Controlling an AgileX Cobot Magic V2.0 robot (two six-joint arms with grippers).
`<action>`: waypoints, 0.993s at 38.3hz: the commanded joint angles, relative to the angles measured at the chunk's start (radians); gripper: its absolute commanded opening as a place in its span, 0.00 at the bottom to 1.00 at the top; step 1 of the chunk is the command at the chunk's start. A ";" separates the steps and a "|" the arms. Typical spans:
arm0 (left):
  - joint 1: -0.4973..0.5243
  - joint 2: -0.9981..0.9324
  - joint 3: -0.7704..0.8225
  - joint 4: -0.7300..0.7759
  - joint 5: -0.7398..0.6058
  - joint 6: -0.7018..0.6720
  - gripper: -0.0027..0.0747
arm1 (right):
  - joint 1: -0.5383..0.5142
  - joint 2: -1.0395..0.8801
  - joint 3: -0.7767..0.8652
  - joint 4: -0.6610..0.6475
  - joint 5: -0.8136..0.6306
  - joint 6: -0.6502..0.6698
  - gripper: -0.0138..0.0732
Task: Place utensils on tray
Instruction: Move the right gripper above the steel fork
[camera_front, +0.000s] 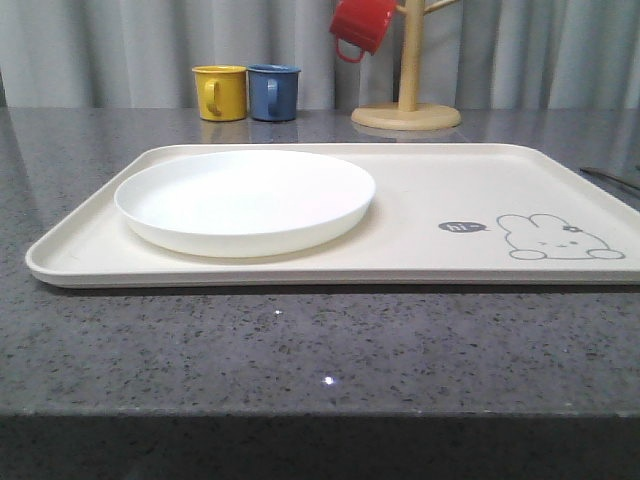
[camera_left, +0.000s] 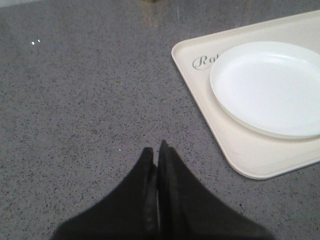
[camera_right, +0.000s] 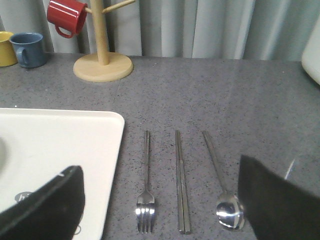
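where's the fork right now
In the right wrist view the fork lies on the grey countertop, off the tray and just beside its right edge, with the chopsticks next to it and the spoon beyond them.

A grey speckled bench (camera_front: 300, 350) carries a yellow mug (camera_front: 221, 92) and a blue mug (camera_front: 273, 92) side by side near grey curtains (camera_front: 120, 45). A red mug (camera_front: 362, 25) hangs on a wooden mug tree (camera_front: 407, 100).
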 joint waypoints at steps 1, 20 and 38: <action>0.002 -0.105 0.025 -0.017 -0.107 -0.011 0.01 | 0.004 0.014 -0.036 -0.001 -0.076 -0.011 0.90; 0.002 -0.449 0.140 -0.017 -0.221 -0.011 0.01 | 0.004 0.014 -0.036 -0.001 -0.076 -0.011 0.90; 0.002 -0.449 0.140 -0.017 -0.221 -0.011 0.01 | 0.004 0.014 -0.036 -0.001 -0.076 -0.011 0.90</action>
